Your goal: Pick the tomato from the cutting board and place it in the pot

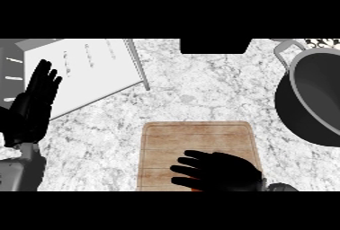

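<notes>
A wooden cutting board (pixel 192 139) lies on the counter at the lower middle. My right hand (pixel 222 173) sits on its near part with the fingers stretched out to the left, open above the tomato (pixel 194 189). Only a thin red sliver of the tomato shows under the fingers at the bottom edge. The dark grey pot (pixel 299 85) stands at the right edge, partly cut off, and I see nothing inside it. My left hand (pixel 33 108) rests open at the far left, fingers up, away from the board.
A white slanted panel with a grey rail (pixel 93 67) covers the upper left. A black block (pixel 216 45) sits at the top middle. Speckled marble counter (pixel 206 90) stretches between the board and the pot.
</notes>
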{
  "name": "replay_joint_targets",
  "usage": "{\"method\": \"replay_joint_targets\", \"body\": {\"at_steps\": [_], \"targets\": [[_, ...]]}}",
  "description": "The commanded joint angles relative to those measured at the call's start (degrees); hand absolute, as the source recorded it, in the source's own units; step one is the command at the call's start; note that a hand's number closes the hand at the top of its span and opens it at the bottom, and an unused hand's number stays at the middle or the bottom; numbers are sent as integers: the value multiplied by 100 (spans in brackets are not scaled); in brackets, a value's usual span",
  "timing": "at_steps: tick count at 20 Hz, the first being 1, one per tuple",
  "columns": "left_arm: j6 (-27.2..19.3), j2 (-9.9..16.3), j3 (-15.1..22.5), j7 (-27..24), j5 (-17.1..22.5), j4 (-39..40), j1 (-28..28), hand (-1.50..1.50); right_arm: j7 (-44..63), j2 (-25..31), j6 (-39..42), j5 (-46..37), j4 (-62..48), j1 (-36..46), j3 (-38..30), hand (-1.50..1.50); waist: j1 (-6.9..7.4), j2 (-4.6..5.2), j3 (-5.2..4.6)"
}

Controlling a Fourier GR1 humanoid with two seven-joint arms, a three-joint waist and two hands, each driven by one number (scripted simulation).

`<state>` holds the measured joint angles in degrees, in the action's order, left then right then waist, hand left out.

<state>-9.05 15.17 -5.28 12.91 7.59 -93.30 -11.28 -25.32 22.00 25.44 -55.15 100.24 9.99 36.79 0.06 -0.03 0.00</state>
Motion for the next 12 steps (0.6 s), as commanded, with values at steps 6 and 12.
{"method": "replay_joint_targets", "body": {"at_steps": [6, 12], "targets": [[-85, -307, 29, -213, -294, 221, -109, 0, -41, -809, 12, -562, -966, 494, -343, -150, 6, 5, -1], [-115, -332, 163, 268, -392, -448, 87, 0, -725, -424, -298, -1084, -1002, 325, 105, 150, 23, -4, 1]]}}
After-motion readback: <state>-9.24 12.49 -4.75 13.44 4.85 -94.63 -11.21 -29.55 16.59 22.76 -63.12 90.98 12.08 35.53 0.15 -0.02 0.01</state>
